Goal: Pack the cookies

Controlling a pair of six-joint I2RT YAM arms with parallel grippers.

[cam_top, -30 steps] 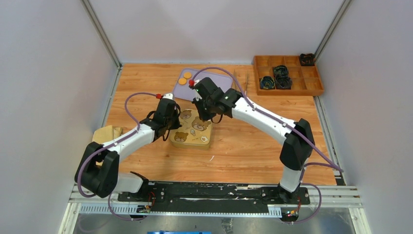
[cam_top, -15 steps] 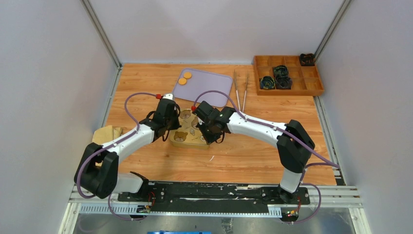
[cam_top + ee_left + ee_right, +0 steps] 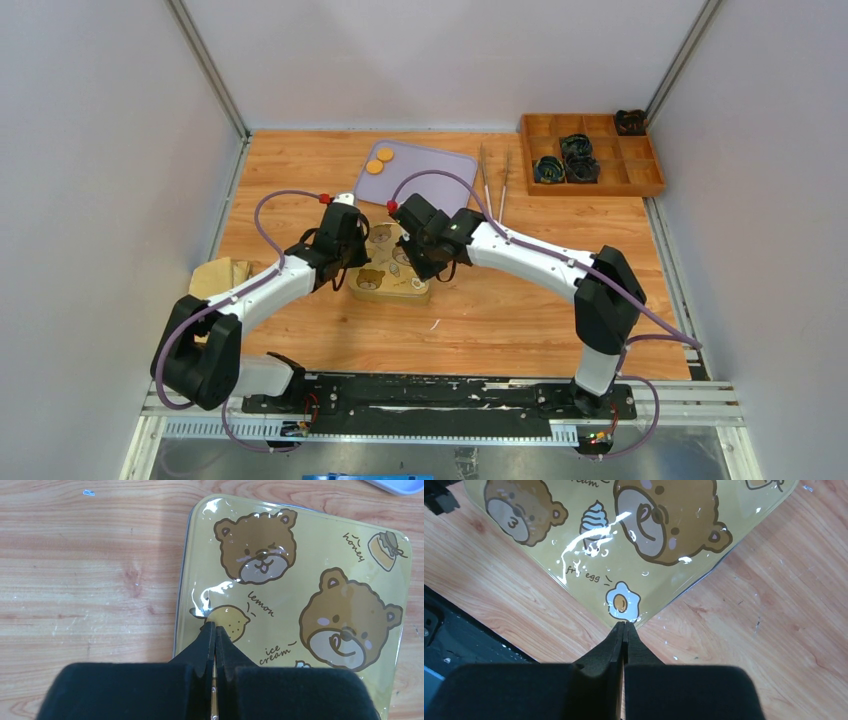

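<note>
Two cookies (image 3: 379,160), flat orange discs, lie on the left end of a purple tray (image 3: 435,175) at the back of the table. In front of the tray sits a closed yellow tin (image 3: 388,282) printed with bears. My left gripper (image 3: 355,262) is shut and empty, its tips (image 3: 215,626) over the lid (image 3: 310,555) near its left edge, by the lemon picture. My right gripper (image 3: 428,272) is also shut and empty, its tips (image 3: 624,624) at the tin's (image 3: 589,540) corner by the egg picture. No cookie shows in either wrist view.
A wooden compartment tray (image 3: 640,180) with dark bundles stands at the back right. Two thin sticks (image 3: 494,185) lie right of the purple tray. A brown paper bag (image 3: 218,273) sits at the left edge. Grey walls enclose the table on three sides.
My right gripper swung from the tin's far side toward me across the lid, then eased back a little to the tin's corner. The left arm stayed put.
</note>
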